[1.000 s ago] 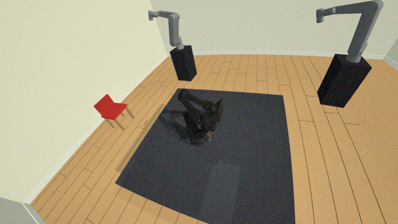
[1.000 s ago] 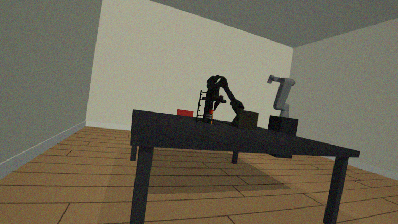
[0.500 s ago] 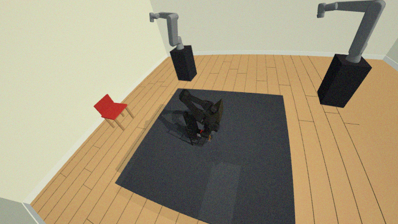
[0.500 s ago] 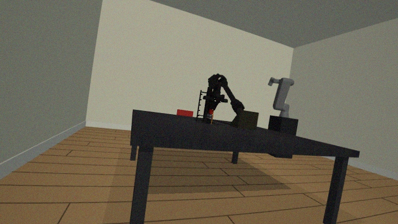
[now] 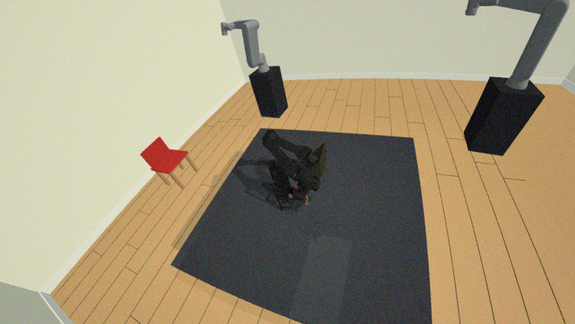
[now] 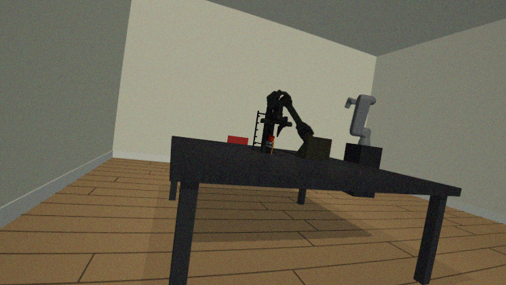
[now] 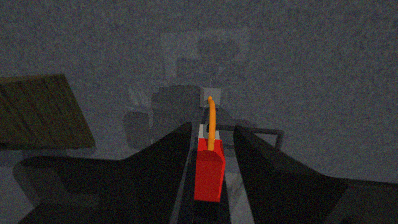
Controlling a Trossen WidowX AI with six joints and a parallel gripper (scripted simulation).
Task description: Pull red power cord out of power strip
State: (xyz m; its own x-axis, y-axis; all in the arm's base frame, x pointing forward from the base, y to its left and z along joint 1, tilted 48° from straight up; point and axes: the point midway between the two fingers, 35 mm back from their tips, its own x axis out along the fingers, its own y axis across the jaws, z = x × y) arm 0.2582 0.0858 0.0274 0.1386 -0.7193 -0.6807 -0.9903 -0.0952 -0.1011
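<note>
In the wrist view the red plug point(image 7: 209, 172) stands upright between my two dark fingers, with an orange cord point(image 7: 212, 120) curving up out of its top. My gripper point(image 7: 212, 128) point(image 5: 299, 197) point(image 6: 269, 142) is open: a narrow gap shows beside the plug on the right finger's side. It points down just above the dark table point(image 6: 219, 166). A small grey block point(image 7: 205, 96) lies on the table below the cord's far end; I cannot tell whether it is the power strip. In the exterior view the plug point(image 6: 270, 138) is a red speck under the arm.
An olive-brown box point(image 7: 40, 110) point(image 6: 320, 148) stands on the table by the arm's base. A black ladder-like rack point(image 6: 258, 131) stands just left of the gripper. A red chair point(image 5: 165, 156) stands by the wall. Two grey arms on black pedestals point(image 5: 268, 94) point(image 5: 500, 116) stand beyond the table.
</note>
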